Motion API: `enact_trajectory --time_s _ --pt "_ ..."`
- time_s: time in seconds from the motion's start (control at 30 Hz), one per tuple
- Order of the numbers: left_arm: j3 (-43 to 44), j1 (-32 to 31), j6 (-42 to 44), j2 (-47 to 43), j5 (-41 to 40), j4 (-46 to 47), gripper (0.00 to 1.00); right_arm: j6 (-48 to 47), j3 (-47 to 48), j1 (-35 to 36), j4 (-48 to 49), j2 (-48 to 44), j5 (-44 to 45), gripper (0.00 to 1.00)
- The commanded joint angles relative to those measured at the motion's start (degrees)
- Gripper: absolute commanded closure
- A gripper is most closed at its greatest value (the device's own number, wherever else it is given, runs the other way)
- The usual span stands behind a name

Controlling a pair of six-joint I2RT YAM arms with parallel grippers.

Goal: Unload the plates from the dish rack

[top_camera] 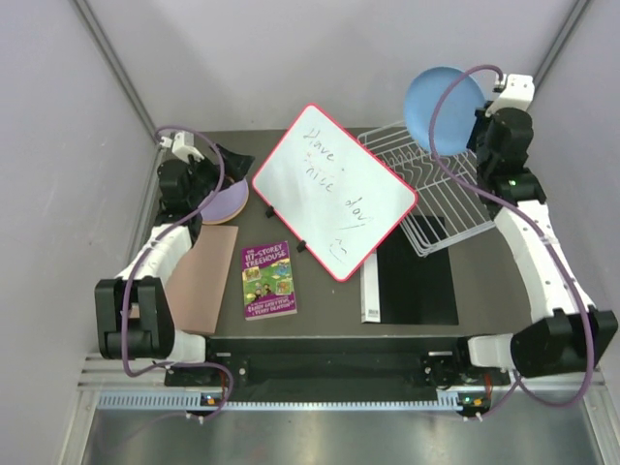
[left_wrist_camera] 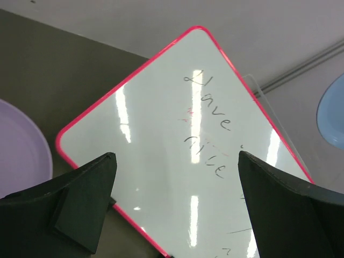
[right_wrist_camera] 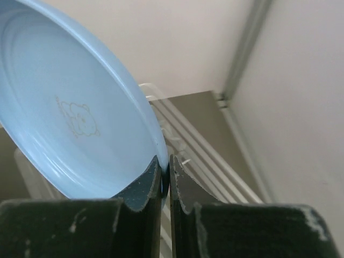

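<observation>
Pinches the light blue plate [right_wrist_camera: 70, 107] by its rim in the right claw [right_wrist_camera: 165, 162], high over the dish rack [top_camera: 436, 194]. Holds the left claw [left_wrist_camera: 174, 161] apart beside the lilac plate [left_wrist_camera: 19, 150]. Risks a drop from so thin an edge grip.

Desk [top_camera: 329, 305] layout, left to right!
Far left, lower plate [top_camera: 228, 203] at the back edge of a flat board [top_camera: 201, 276], beside the left hand [left_wrist_camera: 174, 177]; book [top_camera: 268, 280] right of that board, in front of the whiteboard [top_camera: 334, 191] at centre. Right of the whiteboard, dish rack [top_camera: 436, 194], mat [top_camera: 417, 281] in front; above the rack's back corner, lifted plate [top_camera: 441, 108], pinched in the right hand [right_wrist_camera: 165, 177].
</observation>
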Motion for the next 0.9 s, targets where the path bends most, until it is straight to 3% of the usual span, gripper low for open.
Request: enact_trajectory --time_s 0.0,0.2,0.53,0.8,0.83,0.87 --pt "2.0 -3.6 -2.6 -2.1 5.4 9.6 0.01 12.4 -1.0 1.0 -7.0 -6.7 -22.8 1.00" --pt "3.1 -10.2 1.9 -3.2 2.1 11.0 0.01 16.2 -4.8 3.4 -6.0 -8.7 -32.1 1.00" --pt "6.6 -21.5 6.0 0.4 -1.8 13.3 0.01 17.6 -5.8 10.9 -3.8 -6.2 -33.2 1.00" --pt "9.2 -26.7 8.9 3.1 -4.1 12.4 0.01 18.5 -5.3 13.8 -1.7 -4.2 -34.6 1.00" --pt "9.4 -27.0 9.6 3.6 -4.4 12.0 0.08 18.6 -5.4 13.8 -1.5 -4.3 -34.5 1.00" --pt "9.5 -27.1 9.9 3.8 -4.3 11.7 0.32 18.6 -5.4 13.8 -1.4 -4.3 -34.5 1.00"
